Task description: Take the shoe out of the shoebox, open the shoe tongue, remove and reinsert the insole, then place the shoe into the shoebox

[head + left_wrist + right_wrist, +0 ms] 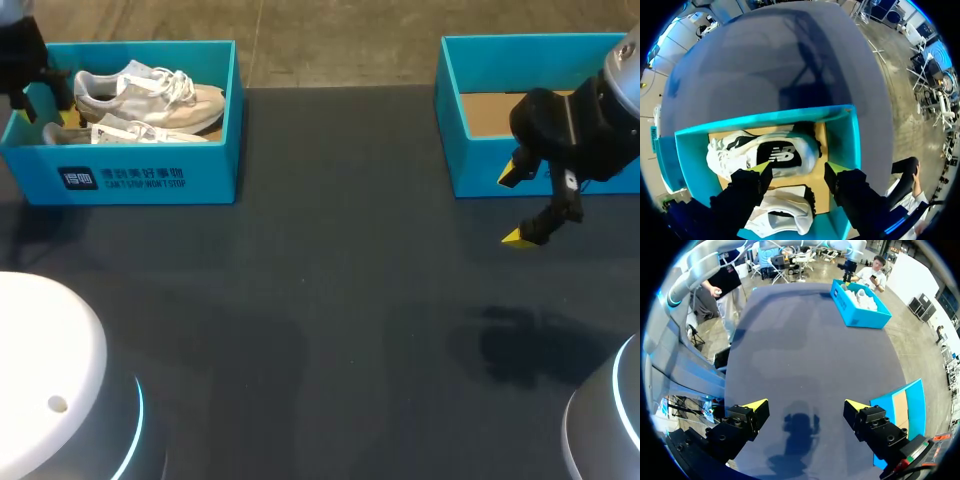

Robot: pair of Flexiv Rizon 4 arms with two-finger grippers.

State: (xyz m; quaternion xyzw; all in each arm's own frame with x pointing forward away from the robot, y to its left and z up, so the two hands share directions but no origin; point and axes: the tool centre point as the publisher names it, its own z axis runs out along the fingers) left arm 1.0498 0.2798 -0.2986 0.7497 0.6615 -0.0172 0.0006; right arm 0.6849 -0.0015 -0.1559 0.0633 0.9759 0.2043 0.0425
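A blue shoebox (pixel 150 175) stands at the table's far left with two white shoes lying on their sides in it, one at the back (pixel 150 92) and one at the front (pixel 130 133). My left gripper (pixel 40 105) hangs over the box's left end. In the left wrist view its fingers stand apart just above the shoe with the dark side panel (pixel 765 152). That gripper (pixel 797 170) is open, with bare cardboard showing in the gap. The second shoe (pixel 785 212) lies under the gripper. My right gripper (pixel 512 208) hangs open and holds nothing (pixel 805 407) above the bare table.
A second blue box (pixel 480 165) with a bare cardboard floor stands at the far right, just behind my right gripper; its corner (pixel 900 405) shows beside that gripper. The arms' pale bases (pixel 50 380) fill the near corners. Dark tabletop (pixel 330 300) lies between the boxes.
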